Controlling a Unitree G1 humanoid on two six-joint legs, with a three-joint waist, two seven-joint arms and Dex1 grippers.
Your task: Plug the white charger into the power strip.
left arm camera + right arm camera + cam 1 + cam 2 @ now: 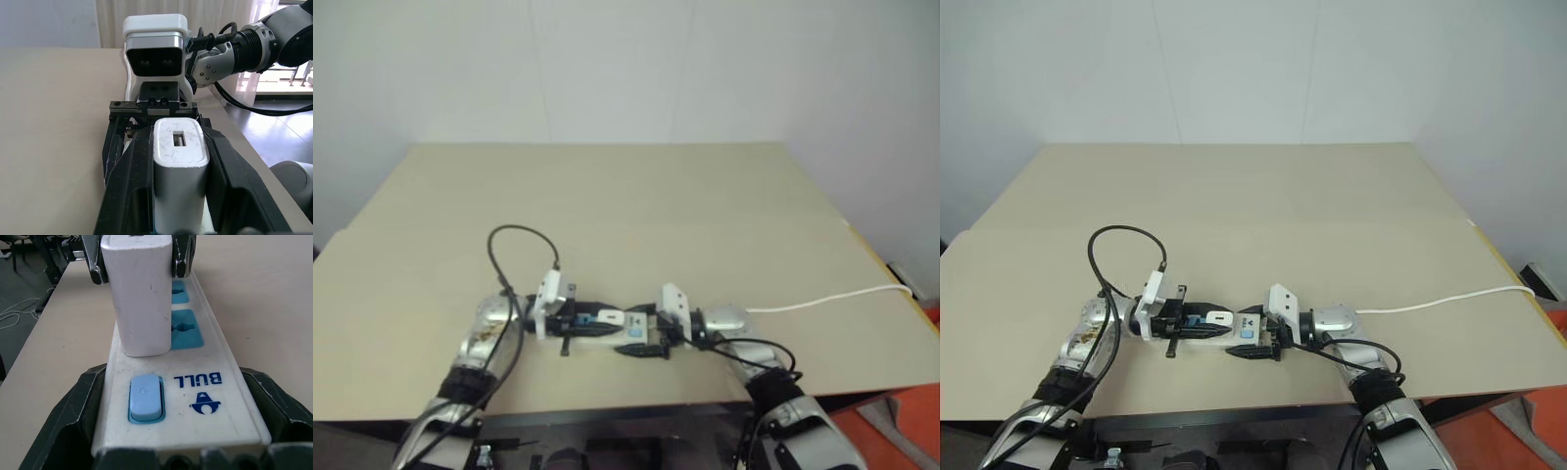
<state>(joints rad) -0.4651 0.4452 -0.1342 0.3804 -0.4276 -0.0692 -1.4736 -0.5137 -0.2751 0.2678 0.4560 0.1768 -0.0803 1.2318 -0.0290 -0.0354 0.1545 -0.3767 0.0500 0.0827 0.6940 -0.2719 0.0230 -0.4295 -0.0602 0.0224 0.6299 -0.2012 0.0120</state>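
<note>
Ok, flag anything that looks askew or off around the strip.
The white charger, shut in the left pincer, sits off to one side of the blue outlet faces rather than squarely over one, its base on the power strip. The right pincer clamps the strip's switch end. No damage visible.

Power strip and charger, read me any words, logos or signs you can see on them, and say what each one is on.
"BULL", blue letters on the power strip, beside its switch.
A blue bull-head logo sits next to that word.
A faint power symbol marks the blue switch.
The white charger bears no readable text.
In the head views the strip's print is too small to read.
</note>
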